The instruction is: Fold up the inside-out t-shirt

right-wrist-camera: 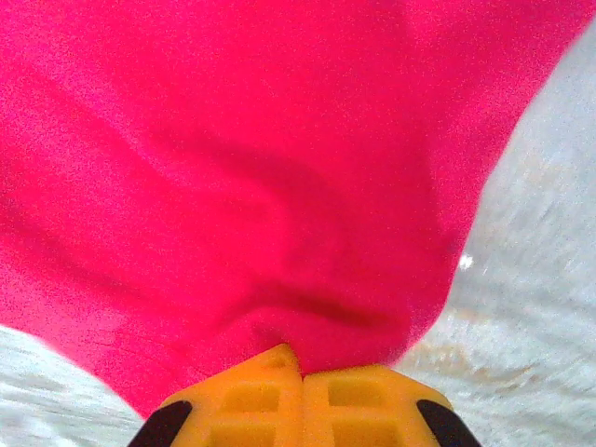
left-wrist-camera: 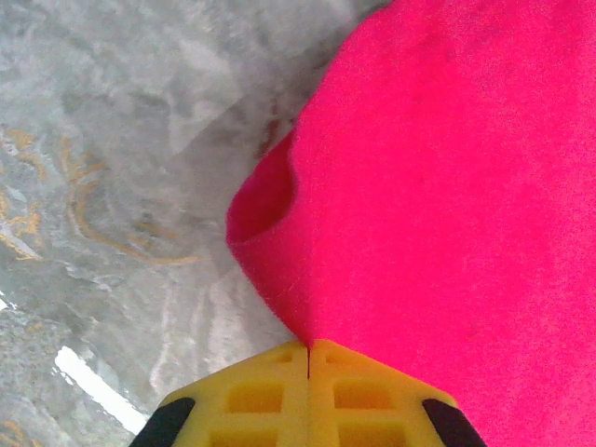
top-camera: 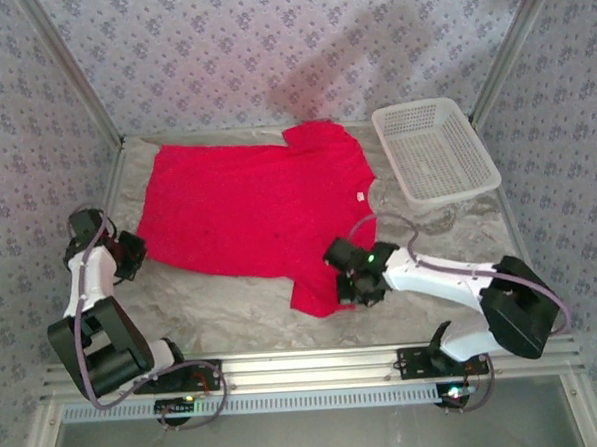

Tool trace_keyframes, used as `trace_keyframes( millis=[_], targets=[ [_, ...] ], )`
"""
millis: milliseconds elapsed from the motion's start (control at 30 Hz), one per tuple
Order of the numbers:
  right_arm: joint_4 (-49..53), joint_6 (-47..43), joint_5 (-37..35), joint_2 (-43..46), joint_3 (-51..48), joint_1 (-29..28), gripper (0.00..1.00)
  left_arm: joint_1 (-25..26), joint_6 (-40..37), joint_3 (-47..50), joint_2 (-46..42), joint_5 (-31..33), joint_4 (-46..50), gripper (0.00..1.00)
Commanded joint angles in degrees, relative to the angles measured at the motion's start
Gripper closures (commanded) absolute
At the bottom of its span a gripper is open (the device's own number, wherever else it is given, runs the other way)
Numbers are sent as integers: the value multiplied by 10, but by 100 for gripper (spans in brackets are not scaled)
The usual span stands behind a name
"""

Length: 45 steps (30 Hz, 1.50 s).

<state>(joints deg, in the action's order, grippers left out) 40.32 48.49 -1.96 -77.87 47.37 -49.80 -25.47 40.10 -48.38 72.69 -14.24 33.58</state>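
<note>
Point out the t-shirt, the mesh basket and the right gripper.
red t-shirt (top-camera: 248,206), top view, middle of the body
white mesh basket (top-camera: 435,151), top view, mesh floor
right gripper (right-wrist-camera: 303,372), right wrist view, seam between shut jaws

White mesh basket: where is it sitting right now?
In the top external view, the white mesh basket sits at the far right corner of the table, just right of the red t-shirt and its far sleeve.

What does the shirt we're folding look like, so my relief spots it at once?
Look at the marbled grey table. Spread out across its middle lies the t-shirt, collar turned toward the right side, where a white mesh basket stands. It is the only cloth there: bright red, with a small white neck tag.
</note>
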Motion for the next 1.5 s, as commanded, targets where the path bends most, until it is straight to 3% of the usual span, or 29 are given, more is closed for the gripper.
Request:
trace_keyframes(
  millis=[0,100,200,500,767,867,1033,1233,1467],
  targets=[
    [24,-82,-48,61,77,68,100,7,17,-77,-36,-34,22,100],
    [2,-120,0,94,147,146,100,12,34,-147,-54,-55,35,100],
    [31,-184,4,102,279,186,100,13,53,-238,-73,-80,47,100],
    [52,-242,32,133,581,197,100,12,51,-522,-125,-60,94,100],
    [81,-312,-25,164,750,197,100,10,21,-785,-99,-3,155,100],
    [89,-333,-57,165,795,197,100,10,13,-837,-93,14,156,100],
    [80,-373,-104,144,823,196,100,10,13,-819,-88,17,135,100],
    [55,-433,-169,58,815,203,100,14,42,-644,-46,-66,40,100],
    [22,-384,-92,-94,751,307,100,97,-8,-459,85,-57,-60,100]
  ],
)
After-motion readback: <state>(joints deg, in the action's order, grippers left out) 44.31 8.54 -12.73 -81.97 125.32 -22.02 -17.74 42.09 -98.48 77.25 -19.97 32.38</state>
